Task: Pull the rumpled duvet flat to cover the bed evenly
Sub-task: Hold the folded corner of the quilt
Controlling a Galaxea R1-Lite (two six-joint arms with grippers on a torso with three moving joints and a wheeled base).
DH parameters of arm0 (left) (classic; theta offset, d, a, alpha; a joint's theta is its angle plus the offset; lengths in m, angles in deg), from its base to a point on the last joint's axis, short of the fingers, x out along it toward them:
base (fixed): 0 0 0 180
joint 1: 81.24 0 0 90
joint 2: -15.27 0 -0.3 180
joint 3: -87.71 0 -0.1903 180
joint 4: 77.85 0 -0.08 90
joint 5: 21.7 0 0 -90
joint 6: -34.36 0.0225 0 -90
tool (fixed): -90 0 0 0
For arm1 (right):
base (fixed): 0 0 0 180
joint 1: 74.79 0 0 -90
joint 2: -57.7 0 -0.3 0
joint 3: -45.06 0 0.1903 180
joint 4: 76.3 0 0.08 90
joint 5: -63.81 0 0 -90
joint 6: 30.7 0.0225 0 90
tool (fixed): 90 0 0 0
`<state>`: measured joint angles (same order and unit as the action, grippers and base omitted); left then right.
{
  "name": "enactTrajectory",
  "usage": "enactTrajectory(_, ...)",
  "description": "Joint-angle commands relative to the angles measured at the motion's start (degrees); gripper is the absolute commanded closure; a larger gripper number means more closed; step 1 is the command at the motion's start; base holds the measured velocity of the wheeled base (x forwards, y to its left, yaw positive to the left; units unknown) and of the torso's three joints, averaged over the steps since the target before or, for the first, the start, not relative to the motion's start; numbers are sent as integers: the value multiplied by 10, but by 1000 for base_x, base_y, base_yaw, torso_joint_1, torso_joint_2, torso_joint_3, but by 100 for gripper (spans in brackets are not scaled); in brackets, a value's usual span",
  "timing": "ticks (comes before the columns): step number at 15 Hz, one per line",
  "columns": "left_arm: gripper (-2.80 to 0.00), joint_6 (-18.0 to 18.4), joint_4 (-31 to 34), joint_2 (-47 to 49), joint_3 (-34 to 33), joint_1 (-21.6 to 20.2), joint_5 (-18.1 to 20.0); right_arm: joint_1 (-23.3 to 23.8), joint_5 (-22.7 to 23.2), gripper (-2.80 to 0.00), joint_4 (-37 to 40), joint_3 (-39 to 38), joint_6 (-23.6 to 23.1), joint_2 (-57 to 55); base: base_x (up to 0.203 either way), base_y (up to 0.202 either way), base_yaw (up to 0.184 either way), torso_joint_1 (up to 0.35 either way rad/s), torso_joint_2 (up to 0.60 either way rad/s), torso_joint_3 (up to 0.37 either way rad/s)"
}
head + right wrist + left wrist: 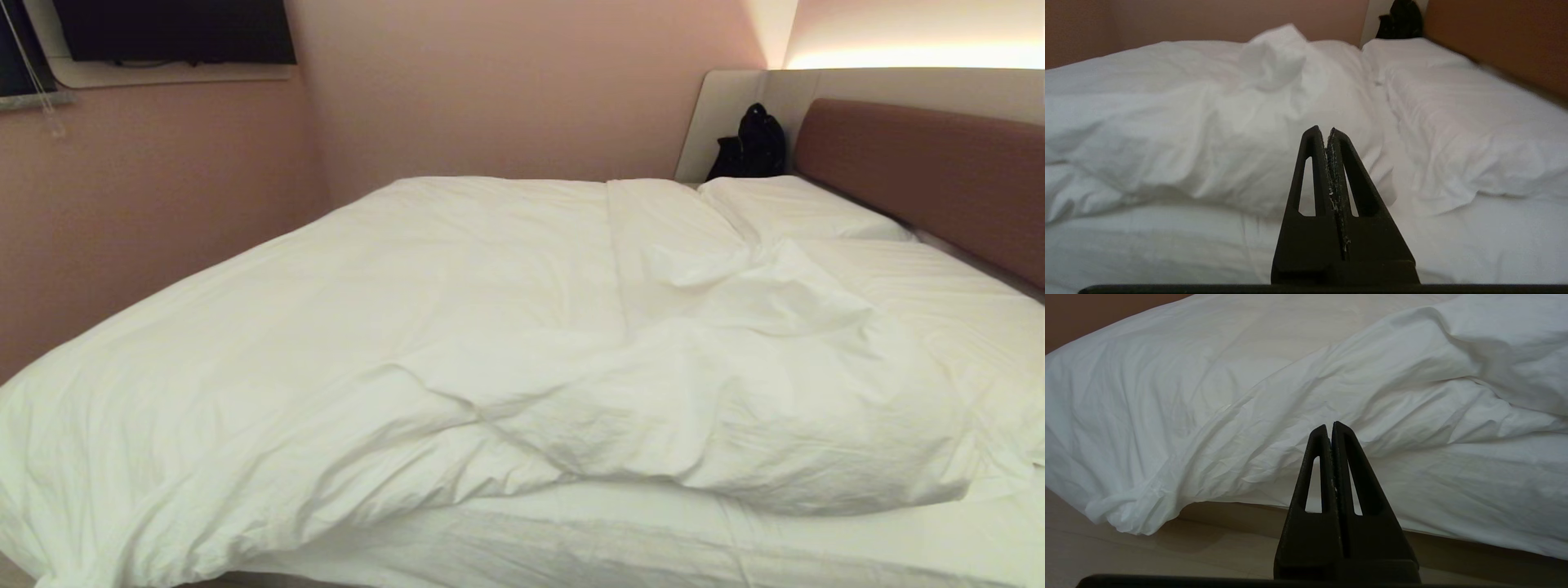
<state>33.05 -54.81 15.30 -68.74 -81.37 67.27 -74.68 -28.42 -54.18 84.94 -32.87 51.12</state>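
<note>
The white puffy duvet point(367, 343) lies rumpled across the bed point(922, 163), bunched into a thick fold near the pillows and pulled back from the near edge, where the thin mattress sheet point(653, 539) shows. Neither arm appears in the head view. My left gripper point(1329, 425) is shut and empty, held low before the duvet's point(1229, 400) hanging near corner. Shut and empty too, my right gripper point(1323, 129) points over the bare sheet point(1167, 245) toward the bunched duvet point(1208, 122).
Two white pillows point(784, 204) lie against the reddish-brown headboard. A black bag point(749, 145) stands in the far corner by the pale surround. Pink walls close the bed's far and left sides. Pale wooden floor point(1147, 555) shows below the bed's near edge.
</note>
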Motion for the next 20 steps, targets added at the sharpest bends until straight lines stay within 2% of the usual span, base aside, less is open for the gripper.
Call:
enactTrajectory(1, 0, 0, 0, 0, 0, 0, 0, 0, -2, 0, -1, 51, -18, -78, 0, 0, 0, 0, 0, 0)
enactTrajectory(8, 0, 0, 0, 0, 0, 0, 0, -1, 1, 0, -59, 259, -28, -392, 0, 0, 0, 0, 0, 0)
enactTrajectory(12, 0, 0, 0, 0, 0, 0, 0, -2, 2, 0, -55, 412, 17, -590, 0, 0, 0, 0, 0, 0)
enactTrajectory(16, 0, 0, 0, 0, 0, 0, 0, -7, 2, 0, 30, 637, 61, -792, 0, 0, 0, 0, 0, 0)
enactTrajectory(20, 0, 0, 0, 0, 0, 0, 0, -24, -22, 0, 210, 888, 94, -952, 0, 0, 0, 0, 0, 0)
